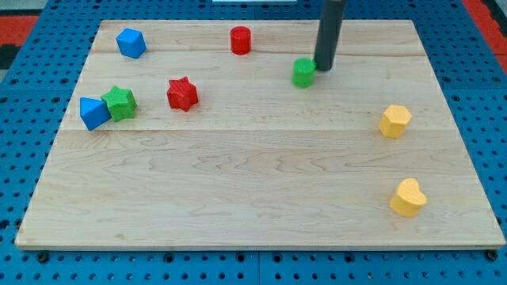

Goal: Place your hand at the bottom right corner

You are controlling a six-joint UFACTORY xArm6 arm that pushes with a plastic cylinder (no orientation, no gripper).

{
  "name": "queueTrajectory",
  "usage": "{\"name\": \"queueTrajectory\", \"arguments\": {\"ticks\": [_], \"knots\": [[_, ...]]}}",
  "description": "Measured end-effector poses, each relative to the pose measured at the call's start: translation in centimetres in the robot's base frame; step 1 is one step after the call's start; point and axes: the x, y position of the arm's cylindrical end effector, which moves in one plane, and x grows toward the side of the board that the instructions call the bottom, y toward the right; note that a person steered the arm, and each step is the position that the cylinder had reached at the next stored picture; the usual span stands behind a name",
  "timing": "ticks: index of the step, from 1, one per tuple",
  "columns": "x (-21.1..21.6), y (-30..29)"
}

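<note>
My tip [323, 68] rests on the wooden board [253, 190] near the view's top, just right of centre. It touches or nearly touches the right side of a small green block [303, 73]. The board's bottom right corner [487, 241] lies far from the tip, down and to the view's right. Nearest that corner is a yellow heart-shaped block [408, 198]. A yellow hexagonal block [394, 121] sits above it.
A red cylinder [241, 39] stands at the top centre. A red star [182, 93] sits left of centre. A green star [120, 103] touches a blue block [94, 112] at the left. A blue block [131, 43] lies at the top left.
</note>
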Motion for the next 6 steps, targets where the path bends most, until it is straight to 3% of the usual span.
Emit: {"name": "queueTrajectory", "arguments": {"ticks": [2,3,5,6], "knots": [[10.2,3.4],[11.9,3.8],[11.9,18.1],[15.1,23.3]]}}
